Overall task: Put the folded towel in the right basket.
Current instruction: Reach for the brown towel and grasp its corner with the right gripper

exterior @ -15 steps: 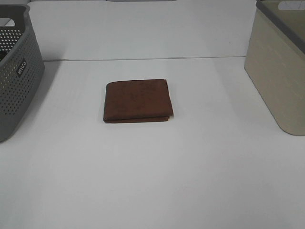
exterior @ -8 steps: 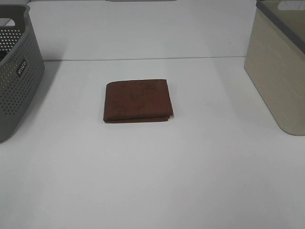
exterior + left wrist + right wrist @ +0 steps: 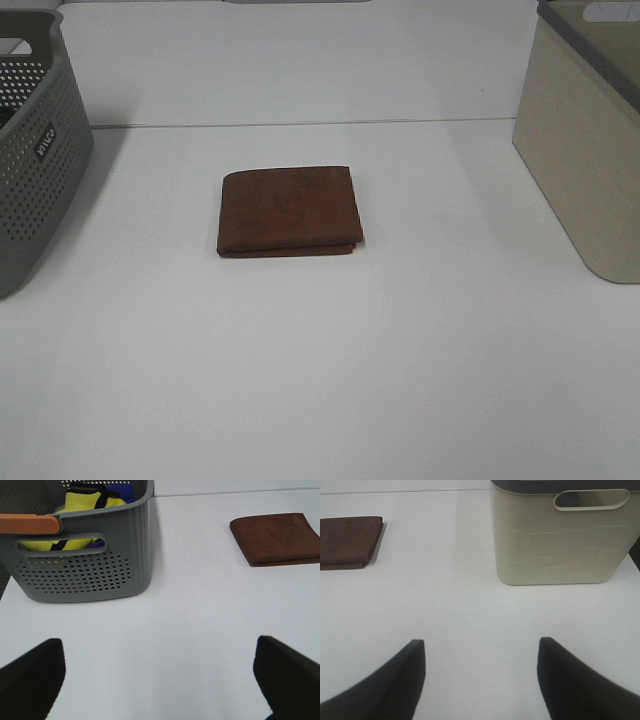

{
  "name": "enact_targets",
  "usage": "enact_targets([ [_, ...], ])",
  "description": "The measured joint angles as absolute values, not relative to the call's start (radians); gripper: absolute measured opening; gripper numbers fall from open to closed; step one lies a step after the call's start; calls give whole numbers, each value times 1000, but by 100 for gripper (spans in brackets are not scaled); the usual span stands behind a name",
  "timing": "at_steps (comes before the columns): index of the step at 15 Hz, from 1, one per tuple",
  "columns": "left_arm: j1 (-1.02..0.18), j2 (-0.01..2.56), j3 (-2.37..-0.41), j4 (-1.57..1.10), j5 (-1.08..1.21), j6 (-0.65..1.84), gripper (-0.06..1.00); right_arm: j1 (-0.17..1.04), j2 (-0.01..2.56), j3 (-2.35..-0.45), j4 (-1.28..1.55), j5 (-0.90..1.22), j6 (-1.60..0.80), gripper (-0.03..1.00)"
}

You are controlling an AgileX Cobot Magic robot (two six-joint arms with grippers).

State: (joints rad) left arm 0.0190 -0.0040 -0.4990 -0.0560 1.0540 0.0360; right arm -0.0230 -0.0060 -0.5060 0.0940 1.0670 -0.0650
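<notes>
A folded brown towel lies flat in the middle of the white table. It also shows in the left wrist view and in the right wrist view. The beige right basket stands at the right edge, seen close in the right wrist view. My left gripper is open and empty over bare table near the grey basket. My right gripper is open and empty in front of the beige basket. Neither gripper shows in the exterior high view.
A grey perforated basket stands at the left edge; the left wrist view shows its wall and yellow and blue cloth inside. The white table spreads between the baskets.
</notes>
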Motion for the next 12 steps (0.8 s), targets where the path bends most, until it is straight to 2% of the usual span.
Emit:
enact_targets([
  [12,19,-4,-499,-56,1054,36,97,-23,-6,-506,94,1067,-65,62],
])
